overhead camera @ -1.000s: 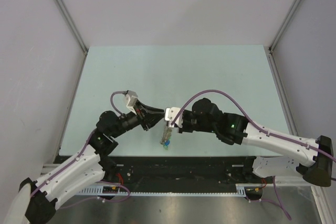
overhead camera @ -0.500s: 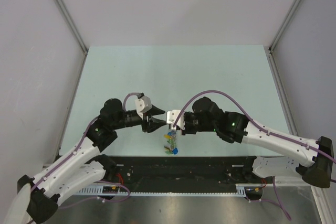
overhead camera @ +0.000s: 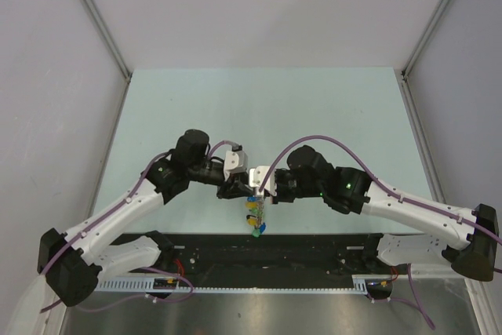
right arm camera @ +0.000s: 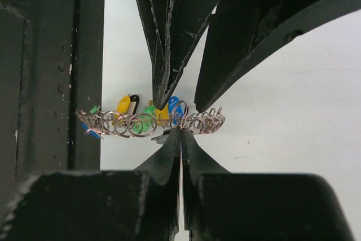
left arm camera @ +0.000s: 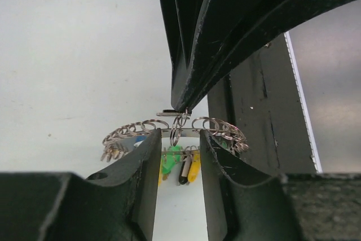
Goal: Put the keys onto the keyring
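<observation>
Low in the middle of the top view, over the surface (overhead camera: 314,107), the right hand (right arm camera: 180,135) pinches the keyring (right arm camera: 121,123), which looks light and floppy, the left hand (left arm camera: 176,142) sits spread apart around it, and tiny keys (left arm camera: 169,162) dangle, probably best held by one loop.

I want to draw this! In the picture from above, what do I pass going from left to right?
left arm → left gripper → keys → right arm
</observation>
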Robot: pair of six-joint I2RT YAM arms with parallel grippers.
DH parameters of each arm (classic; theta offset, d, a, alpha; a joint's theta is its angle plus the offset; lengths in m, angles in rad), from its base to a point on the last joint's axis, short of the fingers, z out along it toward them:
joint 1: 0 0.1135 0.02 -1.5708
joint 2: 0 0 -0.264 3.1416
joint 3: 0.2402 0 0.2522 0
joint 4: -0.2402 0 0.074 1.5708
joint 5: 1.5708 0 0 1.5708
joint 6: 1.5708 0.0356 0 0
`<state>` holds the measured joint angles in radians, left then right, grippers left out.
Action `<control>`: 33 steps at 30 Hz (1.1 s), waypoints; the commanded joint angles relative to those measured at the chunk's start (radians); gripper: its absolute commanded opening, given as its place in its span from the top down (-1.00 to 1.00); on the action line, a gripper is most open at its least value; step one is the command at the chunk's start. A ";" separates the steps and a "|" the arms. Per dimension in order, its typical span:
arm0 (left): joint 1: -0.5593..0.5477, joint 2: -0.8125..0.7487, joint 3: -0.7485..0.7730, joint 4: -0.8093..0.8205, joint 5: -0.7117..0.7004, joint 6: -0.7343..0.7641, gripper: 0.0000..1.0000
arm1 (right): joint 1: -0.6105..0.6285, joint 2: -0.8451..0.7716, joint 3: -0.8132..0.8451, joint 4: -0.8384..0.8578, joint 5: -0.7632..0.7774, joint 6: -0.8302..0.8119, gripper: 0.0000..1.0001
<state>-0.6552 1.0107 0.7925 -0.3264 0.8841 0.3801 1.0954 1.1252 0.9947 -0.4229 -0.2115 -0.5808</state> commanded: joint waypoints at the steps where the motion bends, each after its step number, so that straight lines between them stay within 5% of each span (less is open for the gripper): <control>1: -0.015 0.031 0.054 -0.068 0.067 0.085 0.27 | -0.003 -0.028 0.042 0.035 -0.022 -0.014 1.00; 14: -0.020 0.062 0.045 -0.013 0.053 0.054 0.41 | -0.003 -0.028 0.042 0.035 -0.035 -0.013 1.00; 22: -0.020 0.060 0.036 0.013 0.059 0.020 1.00 | -0.003 -0.034 0.042 0.035 -0.034 -0.008 1.00; 33: 0.000 -0.067 -0.045 0.229 -0.051 -0.223 1.00 | 0.006 -0.117 0.042 -0.014 0.029 0.039 1.00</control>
<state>-0.6720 1.0157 0.7815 -0.2470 0.8776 0.2897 1.0966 1.0630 0.9951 -0.4408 -0.2028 -0.5682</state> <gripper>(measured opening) 0.006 0.007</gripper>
